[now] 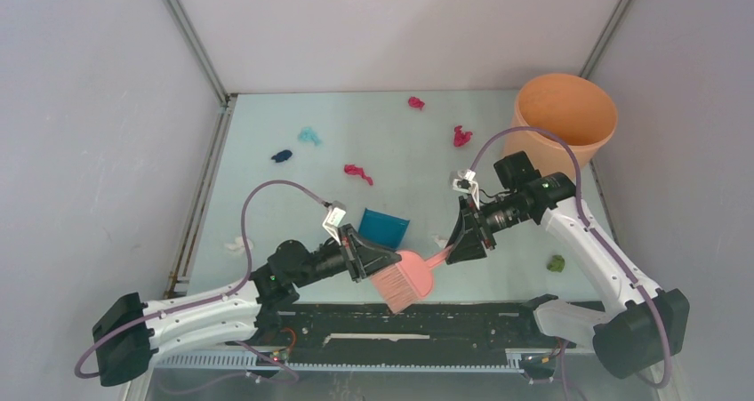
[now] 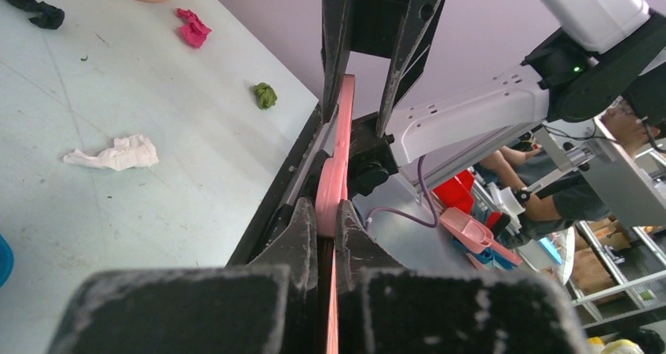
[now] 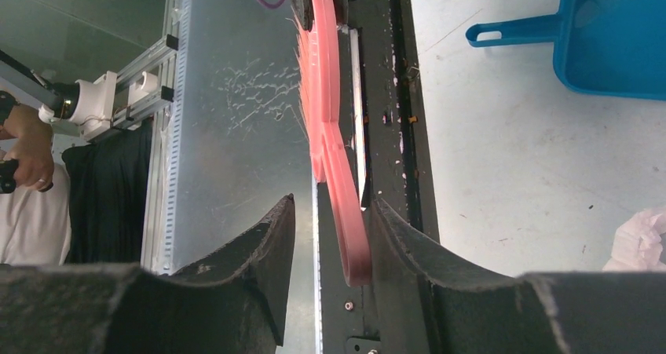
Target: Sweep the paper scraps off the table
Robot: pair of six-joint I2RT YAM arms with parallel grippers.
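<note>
The left fingers (image 2: 302,236) pinch the pink brush (image 1: 407,281) by its head. Its handle runs toward 2 o'clock between the spread right fingers (image 3: 259,252), not clamped. Most paper scraps (image 1: 358,172) lie on the desk (image 1: 400,134), 11 to 1 o'clock beyond.

on the table (image 1: 293,116), orange bucket (image 1: 565,108) fills the far right corner (walls (image 1: 89,108) behind); blue dustpan (image 1: 384,227) sits central.

- The pale green table (image 1: 293,205) carries an orange bucket (image 1: 569,108) at 2 o'clock.
- A blue dustpan (image 1: 384,226) lies just off centre, toward 6 o'clock.
- One magenta scrap (image 1: 415,102) lies at 12 o'clock, a second magenta scrap (image 1: 461,136) at 1 o'clock, and a third magenta scrap (image 1: 358,172) near centre.
- The teal scrap (image 1: 309,135) and the navy scrap (image 1: 281,156) lie near each other at 10 o'clock.
- The white scrap (image 1: 237,244) lies at 8 o'clock and the olive scrap (image 1: 556,262) at 4 o'clock.
</note>
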